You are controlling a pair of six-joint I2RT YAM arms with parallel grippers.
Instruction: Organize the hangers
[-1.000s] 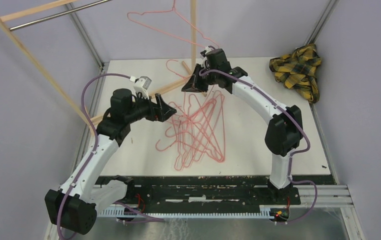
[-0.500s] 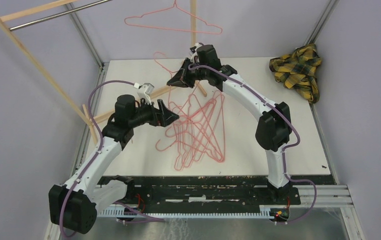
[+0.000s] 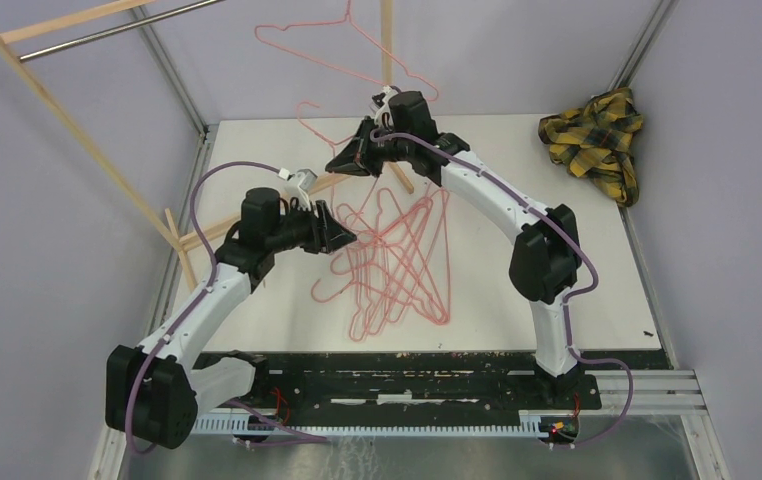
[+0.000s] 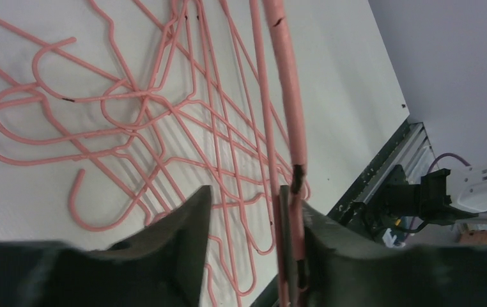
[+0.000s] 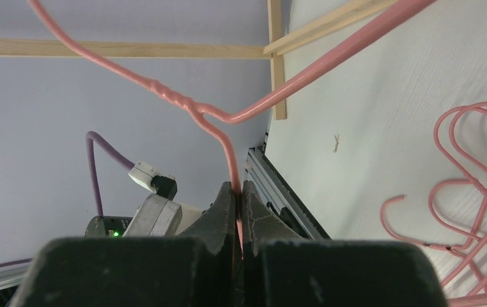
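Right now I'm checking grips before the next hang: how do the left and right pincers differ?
The left pincer has its jaws apart; the right pincer has them shut. The right pinches a hanger, held clear of the table; the left only has a wire running between its jaws. The left sits low by the pile; the right is near the rack. Both are black.

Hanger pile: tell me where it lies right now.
In the top external view, the hanger pile lies on the middle of the table, just right of the left end effector and on the near side of the right end effector.
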